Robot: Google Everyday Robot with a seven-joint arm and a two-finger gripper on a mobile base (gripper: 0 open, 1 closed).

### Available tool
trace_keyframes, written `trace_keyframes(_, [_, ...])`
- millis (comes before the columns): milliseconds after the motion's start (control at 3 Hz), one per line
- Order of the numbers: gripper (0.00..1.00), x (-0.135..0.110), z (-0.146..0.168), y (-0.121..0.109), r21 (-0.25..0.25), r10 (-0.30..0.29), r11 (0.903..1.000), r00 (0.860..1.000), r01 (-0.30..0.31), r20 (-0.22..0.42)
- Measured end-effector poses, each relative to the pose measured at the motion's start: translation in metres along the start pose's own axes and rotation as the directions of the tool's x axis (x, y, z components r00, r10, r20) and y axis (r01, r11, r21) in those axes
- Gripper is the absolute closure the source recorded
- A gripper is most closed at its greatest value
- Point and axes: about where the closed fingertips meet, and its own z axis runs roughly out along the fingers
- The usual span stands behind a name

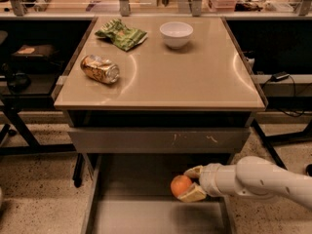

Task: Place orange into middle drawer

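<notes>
The orange (180, 185) is round and bright, held between the two pale fingers of my gripper (190, 184). My white arm reaches in from the lower right. The gripper holds the orange just above the right side of the open middle drawer (146, 216), a wide grey drawer with a flat floor pulled out below the cabinet. The upper finger (194, 171) sits above and behind the orange, the lower finger (193, 194) below it.
A closed grey drawer front (161, 139) with pale scratch marks sits above the open drawer. On the beige tabletop (195, 77) lie a crushed golden can (100, 68), a green chip bag (121, 33) and a white bowl (176, 34). Dark shelving stands on both sides.
</notes>
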Motion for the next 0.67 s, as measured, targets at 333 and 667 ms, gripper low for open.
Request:
trace_keyframes(333, [1.00,0.044,0.042,-0.021,0.068,0.055,0.9964,0.996,-0.051,-0.067])
trace_keyframes(667, [1.00,0.073,0.073,-0.031,0.132,0.046,0.9908,0.993,-0.031,-0.110])
